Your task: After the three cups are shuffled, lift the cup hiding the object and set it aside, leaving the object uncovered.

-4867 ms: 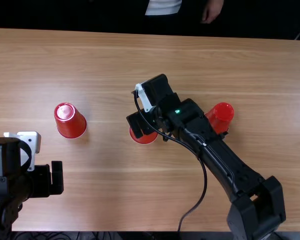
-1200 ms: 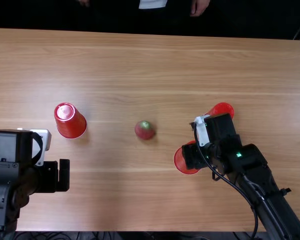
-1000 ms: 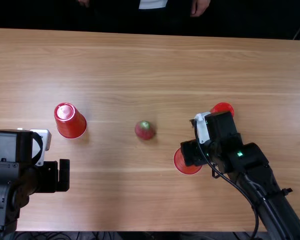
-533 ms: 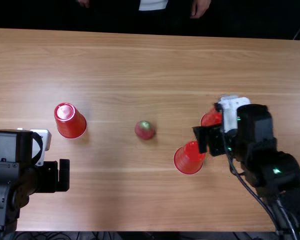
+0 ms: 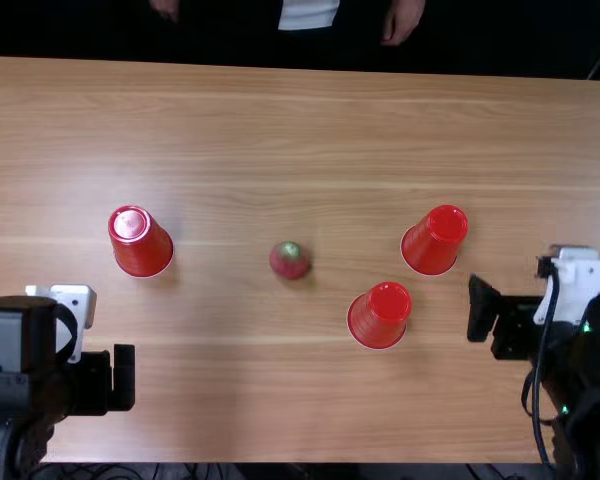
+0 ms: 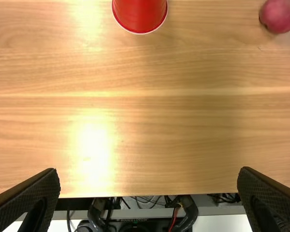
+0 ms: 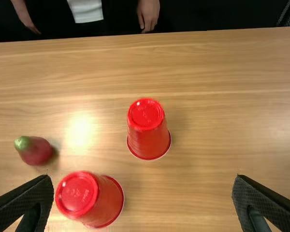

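L end effector [image 5: 122,365] open | R end effector [image 5: 480,308] open (near edge)

Object [image 5: 290,260] between left cup [image 5: 138,242], right cup [image 5: 433,240]

- This looks like a robotics lab or test room.
- Two black robot arms, the left arm [image 5: 25,365] and the right arm [image 5: 570,350], stand at the near edge of a plain light wooden desk [image 5: 300,120].
- Loose cables [image 6: 135,215] hang in a tangle below the desk's edge.
- Three upside-down red cups [image 5: 140,242] [image 5: 380,314] [image 5: 434,240] are laid out on the desk like test props.
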Robot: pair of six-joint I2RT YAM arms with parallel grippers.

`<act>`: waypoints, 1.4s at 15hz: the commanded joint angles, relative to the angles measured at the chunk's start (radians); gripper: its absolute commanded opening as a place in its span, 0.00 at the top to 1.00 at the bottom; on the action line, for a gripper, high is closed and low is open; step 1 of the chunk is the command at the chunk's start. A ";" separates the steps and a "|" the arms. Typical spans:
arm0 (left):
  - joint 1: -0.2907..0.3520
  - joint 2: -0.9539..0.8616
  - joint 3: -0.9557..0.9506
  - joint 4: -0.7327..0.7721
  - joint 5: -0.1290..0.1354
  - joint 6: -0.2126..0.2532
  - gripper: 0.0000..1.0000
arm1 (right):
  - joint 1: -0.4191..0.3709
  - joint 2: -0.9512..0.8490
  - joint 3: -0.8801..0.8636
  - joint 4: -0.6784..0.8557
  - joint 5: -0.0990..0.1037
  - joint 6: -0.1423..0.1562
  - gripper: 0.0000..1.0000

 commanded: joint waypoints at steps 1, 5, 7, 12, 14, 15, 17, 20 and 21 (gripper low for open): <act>-0.001 -0.052 -0.046 0.000 -0.004 -0.003 0.00 | -0.007 -0.085 -0.068 -0.002 0.002 0.008 0.00; 0.007 -0.242 -0.210 0.173 0.000 -0.016 0.00 | -0.007 -0.327 -0.237 0.017 0.002 0.013 0.00; 0.007 -0.361 -0.306 0.256 -0.002 -0.018 0.00 | -0.016 -0.442 -0.315 0.021 0.002 0.013 0.00; 0.019 -0.645 -0.569 0.405 -0.015 -0.020 0.00 | -0.021 -0.733 -0.525 0.085 0.004 0.013 0.00; 0.049 -0.762 -0.670 0.464 -0.017 -0.020 0.00 | -0.021 -0.849 -0.619 0.135 0.011 0.012 0.00; 0.064 -0.811 -0.714 0.469 -0.017 -0.018 0.00 | -0.021 -0.859 -0.654 0.157 0.028 0.010 0.00; 0.069 -0.878 -0.776 0.499 -0.017 -0.016 0.00 | -0.025 -0.859 -0.682 0.184 0.039 0.012 0.00; 0.069 -0.944 -0.886 0.657 -0.004 -0.007 0.00 | -0.027 -0.859 -0.686 0.199 0.044 0.015 0.00; 0.069 -0.944 -0.920 0.727 -0.010 -0.007 0.00 | -0.030 -0.859 -0.692 0.219 0.052 0.015 0.00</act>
